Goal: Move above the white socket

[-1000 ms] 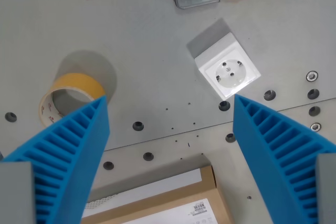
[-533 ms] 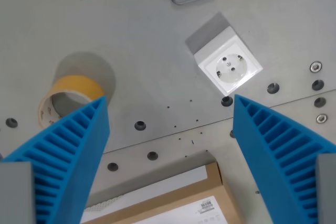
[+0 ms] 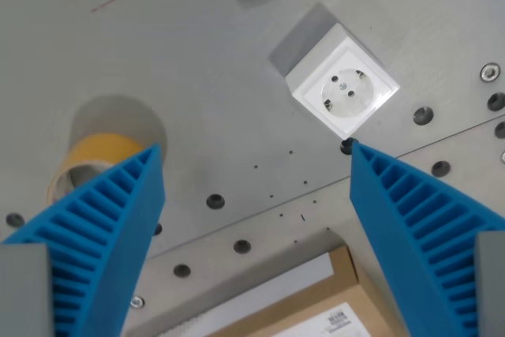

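White socket [image 3: 342, 90] sits up on the grey counter [image 3: 197, 100], toward the far right, rotated diagonal. The pincer [image 3: 252, 187] is spread wide with nothing in it, blue fingers [image 3: 110, 234] flanking the near side. Tape roll [image 3: 87, 159] on the left, cardboard box [image 3: 316, 313] near.

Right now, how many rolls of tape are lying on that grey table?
1: a yellow-brown roll of tape at the wrist view's left, partly hidden behind the left blue ribbed jaw. Others could lie outside the picture.
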{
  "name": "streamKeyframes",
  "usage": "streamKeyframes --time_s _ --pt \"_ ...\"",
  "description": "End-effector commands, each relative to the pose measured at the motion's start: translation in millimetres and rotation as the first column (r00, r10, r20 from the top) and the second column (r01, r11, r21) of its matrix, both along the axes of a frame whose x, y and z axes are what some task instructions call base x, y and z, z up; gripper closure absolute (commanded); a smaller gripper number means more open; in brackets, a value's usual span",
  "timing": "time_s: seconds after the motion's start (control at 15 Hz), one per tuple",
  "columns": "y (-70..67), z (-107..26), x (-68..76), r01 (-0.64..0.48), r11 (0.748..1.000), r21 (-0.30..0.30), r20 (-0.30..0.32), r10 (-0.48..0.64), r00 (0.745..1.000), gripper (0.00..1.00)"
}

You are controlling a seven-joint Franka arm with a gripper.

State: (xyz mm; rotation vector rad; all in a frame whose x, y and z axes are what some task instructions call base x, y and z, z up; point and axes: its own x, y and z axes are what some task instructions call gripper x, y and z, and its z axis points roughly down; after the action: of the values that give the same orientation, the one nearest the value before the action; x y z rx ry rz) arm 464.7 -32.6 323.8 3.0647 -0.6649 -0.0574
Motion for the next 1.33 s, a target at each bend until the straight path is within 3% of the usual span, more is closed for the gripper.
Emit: streamKeyframes --time_s 0.07,0.67,0.87,1.33 --pt "-5.4 -13.3 -13.5 0.301 0.953 -0.021 0.132 -0.296 0.946 0.00" --pt "-20.0 -58.4 -34.6 0.542 0.840 0.004 0.153 -0.536 0.830 0.00" --pt "-25.9 -73.8 -41.4 0.613 0.790 0.011 0.149 -0.608 0.780 0.00" --pt "-40.0 -109.2 -52.3 0.709 0.705 0.011 0.136 -0.704 0.697 0.00"
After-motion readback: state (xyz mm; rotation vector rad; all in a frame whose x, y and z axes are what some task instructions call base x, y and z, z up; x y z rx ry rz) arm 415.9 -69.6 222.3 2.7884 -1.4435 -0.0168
